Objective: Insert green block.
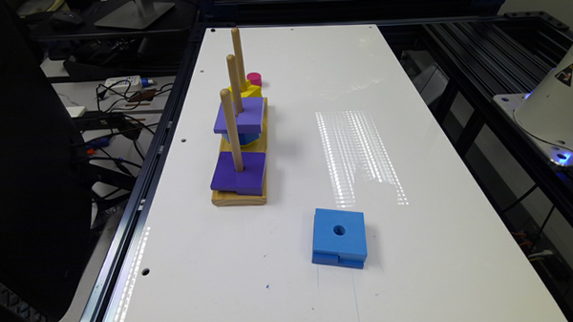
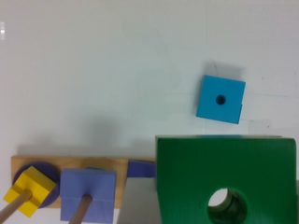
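Standing along the exterior view's left side of a white worktop (image 1: 410,142) is a wooden base (image 1: 240,197) carrying 3 upright wooden pegs (image 1: 231,129) in a row. On the nearest peg sits a dark purple square block (image 1: 239,174), flat on the base. On the middle peg a lighter purple square block (image 1: 242,114) rests on top of a blue piece (image 1: 240,137). At the farthest peg there is a yellow block (image 1: 248,90), and just behind it a small pink cylinder (image 1: 254,79) stands on the worktop. Moving toward the exterior view's right, a blue square block with a round centre hole (image 1: 339,243) lies flat on the worktop, well apart from the base and nearer the camera. At the far right edge of that view a white, rounded part of the robot (image 1: 559,103) sits on a plate with blue lights. In the wrist view, the green block (image 2: 224,179) looms large and close to the camera, its round centre hole visible, hanging above the worktop and covering one end of the wooden base; the blue block and the other pegs appear beyond it. The tool is clamped on the green block.
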`<state>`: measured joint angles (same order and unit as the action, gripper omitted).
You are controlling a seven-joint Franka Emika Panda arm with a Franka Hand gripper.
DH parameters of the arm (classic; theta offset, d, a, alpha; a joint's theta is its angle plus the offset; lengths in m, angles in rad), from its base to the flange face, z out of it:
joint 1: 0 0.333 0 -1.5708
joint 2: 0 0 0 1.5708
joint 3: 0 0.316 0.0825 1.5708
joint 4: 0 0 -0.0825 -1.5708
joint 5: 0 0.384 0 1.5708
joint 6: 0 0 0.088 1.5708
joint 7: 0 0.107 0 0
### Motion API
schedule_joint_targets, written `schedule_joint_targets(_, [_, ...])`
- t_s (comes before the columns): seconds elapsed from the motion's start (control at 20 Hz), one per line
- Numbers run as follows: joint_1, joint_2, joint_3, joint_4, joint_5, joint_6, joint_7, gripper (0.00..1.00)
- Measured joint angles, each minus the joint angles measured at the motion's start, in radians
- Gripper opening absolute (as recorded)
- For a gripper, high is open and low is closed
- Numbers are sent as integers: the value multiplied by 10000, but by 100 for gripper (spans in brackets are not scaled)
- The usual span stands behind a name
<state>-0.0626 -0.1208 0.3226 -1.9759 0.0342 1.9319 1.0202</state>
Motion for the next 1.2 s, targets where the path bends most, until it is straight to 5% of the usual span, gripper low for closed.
schedule_joint_targets(0.55, [-12, 130, 0, -67, -14, 165, -2, 0])
schedule_joint_targets(1.2, [-46, 833, -1, -95, -138, 871, -5, 0])
